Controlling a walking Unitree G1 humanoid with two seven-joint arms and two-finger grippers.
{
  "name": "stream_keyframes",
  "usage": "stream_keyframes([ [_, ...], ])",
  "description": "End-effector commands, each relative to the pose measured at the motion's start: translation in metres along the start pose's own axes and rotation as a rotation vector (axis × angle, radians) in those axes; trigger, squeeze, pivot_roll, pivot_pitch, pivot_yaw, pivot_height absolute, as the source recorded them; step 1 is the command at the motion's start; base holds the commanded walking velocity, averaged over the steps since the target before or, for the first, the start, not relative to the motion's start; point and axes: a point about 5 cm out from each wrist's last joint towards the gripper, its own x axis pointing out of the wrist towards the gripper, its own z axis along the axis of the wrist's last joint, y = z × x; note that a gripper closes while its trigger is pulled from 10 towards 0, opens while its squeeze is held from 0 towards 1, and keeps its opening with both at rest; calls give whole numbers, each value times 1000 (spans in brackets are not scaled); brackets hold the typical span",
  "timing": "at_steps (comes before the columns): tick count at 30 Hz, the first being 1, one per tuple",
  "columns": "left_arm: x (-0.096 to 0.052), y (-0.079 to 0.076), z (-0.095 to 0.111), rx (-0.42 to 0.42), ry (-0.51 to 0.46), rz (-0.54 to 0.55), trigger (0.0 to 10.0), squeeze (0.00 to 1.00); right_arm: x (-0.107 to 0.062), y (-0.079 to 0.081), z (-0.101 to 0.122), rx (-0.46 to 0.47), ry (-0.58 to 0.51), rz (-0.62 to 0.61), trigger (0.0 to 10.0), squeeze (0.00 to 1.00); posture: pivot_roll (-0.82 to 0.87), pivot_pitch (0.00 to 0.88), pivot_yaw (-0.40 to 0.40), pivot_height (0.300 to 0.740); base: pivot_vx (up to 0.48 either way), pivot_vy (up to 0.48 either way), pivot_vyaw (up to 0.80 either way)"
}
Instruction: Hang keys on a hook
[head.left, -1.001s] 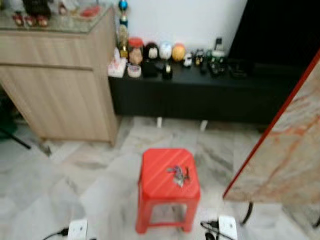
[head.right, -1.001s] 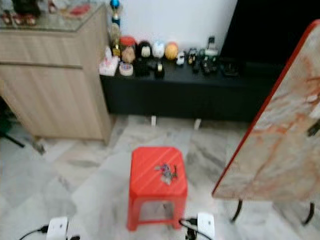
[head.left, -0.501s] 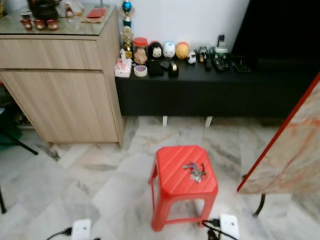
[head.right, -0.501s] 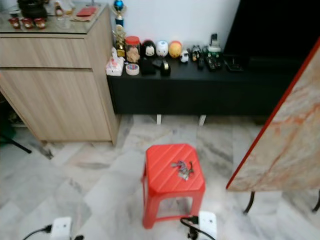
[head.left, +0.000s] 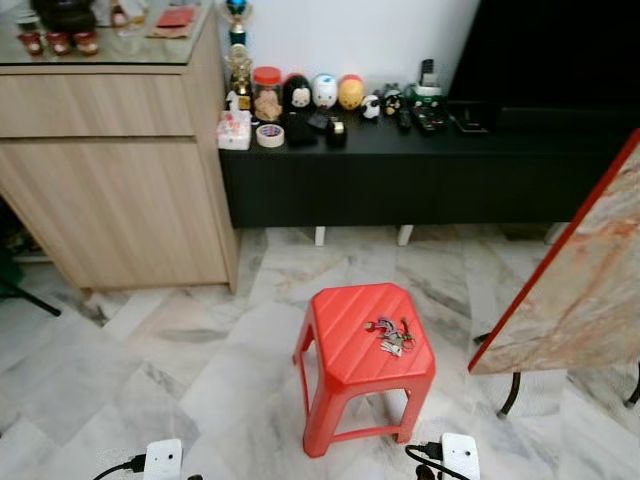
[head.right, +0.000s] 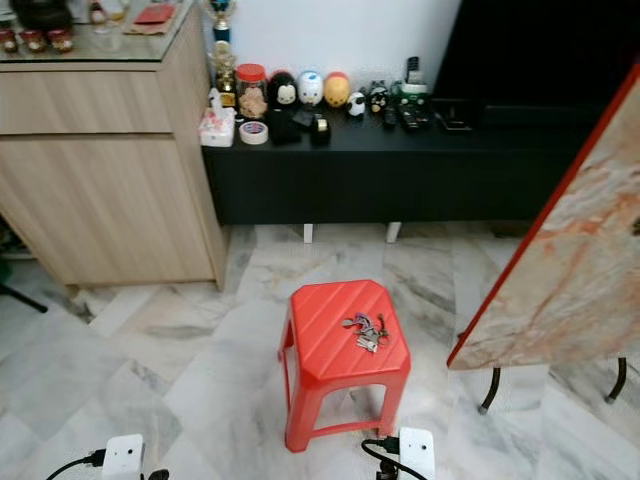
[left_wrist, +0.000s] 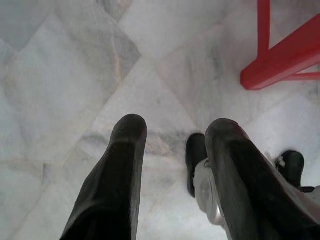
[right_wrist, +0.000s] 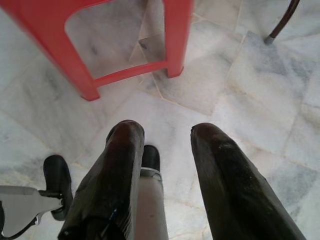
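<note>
Here, a bunch of keys (head.left: 391, 335) lies on the seat of a red plastic stool (head.left: 353, 340), toward the side of the seat on the robot's right. The stool stands on a grey-white marble floor (head.left: 180, 350) in front of the robot.

Behind the stool, a low black cabinet (head.left: 400, 175) runs along a white wall. Its top carries a row of small round figures (head.left: 325, 90), a roll of tape (head.left: 270, 135), a jar with a red lid (head.left: 266, 90) and some remote controls (head.left: 425, 112). To the left of it stands a taller wooden cabinet (head.left: 110, 170) with a glass top and small items on it. On the right, a marble-patterned tabletop with a red edge (head.left: 580, 290) leans tilted on dark metal legs.

The left gripper (left_wrist: 175, 132) hangs high over the floor, its two black fingers spread apart with nothing between them; a leg of the stool is near it in the left wrist view. The right gripper (right_wrist: 165, 135) also hangs well above the floor, on the robot's side of the stool, its fingers parted and empty. Both are well apart from the keys.

Two white boxes with black cables (head.left: 160, 460) show at the bottom of the head views.
</note>
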Motion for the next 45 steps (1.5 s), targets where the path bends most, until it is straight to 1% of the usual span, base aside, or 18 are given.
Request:
stream_keyframes([
  [1,0,1,-2,-16,6,4,10000,0,0,-2,-1,-22,6,-1,10000,0,86,40,-73,740,0,0,0],
  [7,-1,2,-2,-11,3,9,10000,0,0,-1,1,-54,-10,16,10000,0,87,34,-75,740,0,0,81],
  [10,-1,2,-2,-12,0,8,10000,0,0,0,2,-43,-19,17,10000,0,86,29,-75,740,0,0,517],
  [12,-1,2,-2,-13,-3,7,10000,0,0,-2,3,-11,-18,2,10000,0,85,28,-74,740,240,0,0],
  [16,-1,-1,-2,-3,-3,1,10000,0,0,-3,2,-34,-16,5,10000,0,87,24,-76,740,253,0,0],
  [38,0,-4,0,-3,-7,-7,10000,0,0,2,4,-34,-23,18,10000,0,85,31,-76,740,290,0,0],
  [40,0,-5,0,0,-5,-7,10000,0,1,2,9,-18,-47,19,10000,0,84,33,-79,740,266,0,0],
  [45,0,-6,-1,3,-4,-10,10000,0,3,6,23,-19,-112,47,10000,0,78,35,-80,740,0,0,0],
])
